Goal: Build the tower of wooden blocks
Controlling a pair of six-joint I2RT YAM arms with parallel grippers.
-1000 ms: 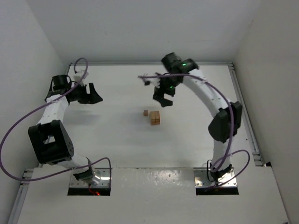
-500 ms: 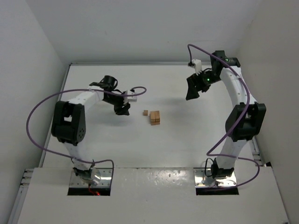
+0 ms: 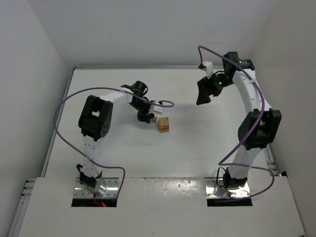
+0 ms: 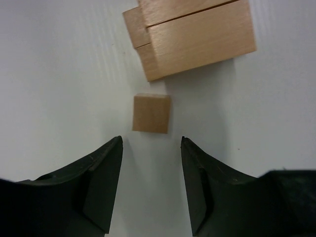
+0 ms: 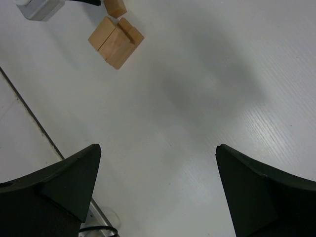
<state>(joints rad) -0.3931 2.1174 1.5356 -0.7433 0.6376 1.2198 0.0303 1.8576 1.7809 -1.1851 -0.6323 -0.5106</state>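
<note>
The tower (image 4: 197, 37) looks mostly built, but one little cube (image 4: 152, 113) sits alone on the table (image 4: 59, 74) just ahead of the open, empty left tool (image 4: 150, 145), while the right tool (image 5: 157, 150) hangs wide open far off.

Your left fingers (image 4: 98, 187) stand spread with bare surface (image 4: 59, 74) between them. The small cube (image 4: 152, 114) lies just ahead of that gap, clear of both tips. Beyond it, at the top of the left wrist view, the stack of blocks (image 4: 197, 39) bars the way, with only a narrow strip between them. Either side of the cube is free. In the top view a purple cable (image 3: 165, 104) loops just above the stack. Your right fingers (image 3: 202, 97) hang well apart, upper right.
</note>
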